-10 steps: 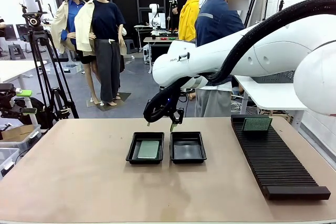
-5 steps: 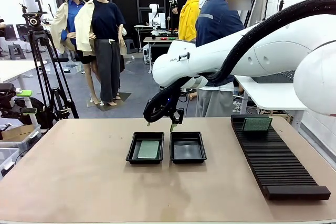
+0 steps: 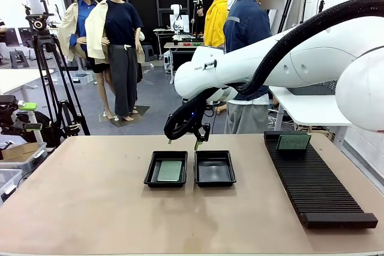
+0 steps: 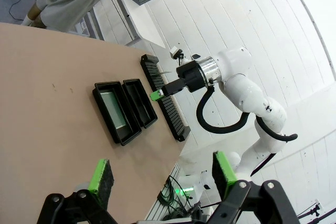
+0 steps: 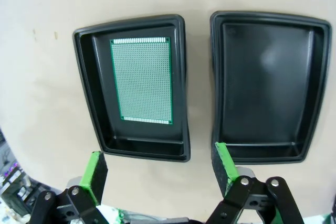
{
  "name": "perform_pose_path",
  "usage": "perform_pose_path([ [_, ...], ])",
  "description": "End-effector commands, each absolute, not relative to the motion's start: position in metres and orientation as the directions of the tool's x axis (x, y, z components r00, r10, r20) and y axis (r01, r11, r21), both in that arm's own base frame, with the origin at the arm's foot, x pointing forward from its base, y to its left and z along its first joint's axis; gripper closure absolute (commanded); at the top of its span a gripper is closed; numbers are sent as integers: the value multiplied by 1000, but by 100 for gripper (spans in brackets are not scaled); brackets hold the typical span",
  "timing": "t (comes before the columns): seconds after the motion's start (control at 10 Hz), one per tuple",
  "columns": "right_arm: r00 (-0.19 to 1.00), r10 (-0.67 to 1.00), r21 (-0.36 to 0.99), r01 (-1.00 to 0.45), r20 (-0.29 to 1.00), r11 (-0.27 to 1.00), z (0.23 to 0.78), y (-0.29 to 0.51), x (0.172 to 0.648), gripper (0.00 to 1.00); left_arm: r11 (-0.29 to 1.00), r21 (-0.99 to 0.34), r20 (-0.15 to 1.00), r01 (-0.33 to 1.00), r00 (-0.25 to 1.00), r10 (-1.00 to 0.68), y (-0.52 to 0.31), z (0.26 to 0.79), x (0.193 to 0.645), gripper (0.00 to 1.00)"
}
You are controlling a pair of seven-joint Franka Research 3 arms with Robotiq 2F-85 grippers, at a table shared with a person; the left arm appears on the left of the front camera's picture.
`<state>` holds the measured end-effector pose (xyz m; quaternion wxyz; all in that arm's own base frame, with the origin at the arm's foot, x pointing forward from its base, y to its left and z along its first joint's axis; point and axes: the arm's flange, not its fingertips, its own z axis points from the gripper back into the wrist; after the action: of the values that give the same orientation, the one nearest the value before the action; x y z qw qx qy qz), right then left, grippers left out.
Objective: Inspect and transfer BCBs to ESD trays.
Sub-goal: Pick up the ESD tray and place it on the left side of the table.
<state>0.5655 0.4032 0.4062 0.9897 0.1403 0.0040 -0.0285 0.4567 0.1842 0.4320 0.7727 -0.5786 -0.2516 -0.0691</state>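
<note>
Your left gripper (image 4: 161, 174) hung wide open, holding nothing. Farther out, 1 BCB (image 3: 170, 171) lay flat in the left ESD tray (image 3: 165, 184), just beside the right ESD tray (image 3: 215, 184), your right gripper (image 3: 183, 143) above them, jaws spread and empty. The other BCB (image 3: 293, 142) stood at the far end of the rack (image 3: 318, 190)

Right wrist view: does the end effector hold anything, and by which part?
Nothing is held. The right end effector stands open above the ESD trays; a green circuit board lies flat in one of them.
</note>
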Motion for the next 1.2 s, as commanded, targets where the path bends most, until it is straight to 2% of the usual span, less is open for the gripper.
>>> perform_pose_path([
  [0.0, 998, -55, 332, 50, 7, 942, 420, 376, 553, 0, 375, -838, 489, 397, 851, 190, 150, 443, 439, 0],
  [0.2, 999, -26, 373, 11, 35, 928, 436, 354, 541, 0, 408, -805, 525, 431, 838, 150, 125, 449, 436, 0],
  [0.4, 999, 5, 387, -22, 45, 922, 451, 313, 531, 0, 461, -783, 509, 418, 856, 87, 89, 447, 433, 0],
  [0.7, 997, -21, 488, -20, 78, 873, 467, 243, 521, 0, 543, -741, 493, 396, 869, 40, 44, 452, 442, 0],
  [1.1, 998, -59, 588, 34, 24, 808, 480, 155, 533, 0, 634, -692, 420, 344, 907, -34, -14, 456, 462, 0],
])
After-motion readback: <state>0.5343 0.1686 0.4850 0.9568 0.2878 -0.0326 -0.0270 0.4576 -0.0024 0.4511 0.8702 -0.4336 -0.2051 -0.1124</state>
